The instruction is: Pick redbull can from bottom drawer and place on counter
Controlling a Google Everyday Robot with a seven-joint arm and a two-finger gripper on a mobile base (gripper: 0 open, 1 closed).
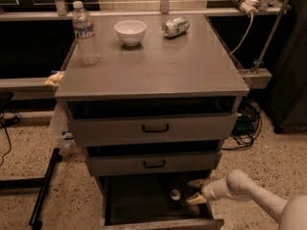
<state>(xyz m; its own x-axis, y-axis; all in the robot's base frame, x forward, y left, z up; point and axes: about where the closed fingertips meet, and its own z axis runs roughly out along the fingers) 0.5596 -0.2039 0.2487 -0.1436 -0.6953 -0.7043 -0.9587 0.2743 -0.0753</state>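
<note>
Speckled floor [29, 152], bottom drawer [129, 200] open at lower centre, gripper [195, 191] spread just right of the redbull can [175, 195] (slide in level, squeeze mid-body).

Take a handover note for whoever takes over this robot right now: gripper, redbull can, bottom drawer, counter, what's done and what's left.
Gripper: open and holding nothing, low at the right side of the bottom drawer, fingertips pointing left at the redbull can.
Redbull can: upright inside the open drawer, just left of the fingertips, not gripped.
Counter: holds a water bottle, a white bowl and a silvery can lying on its side.
Done: drawer is open, gripper is beside the can.
Left: close on the can, lift it out, set it on the counter.
</note>
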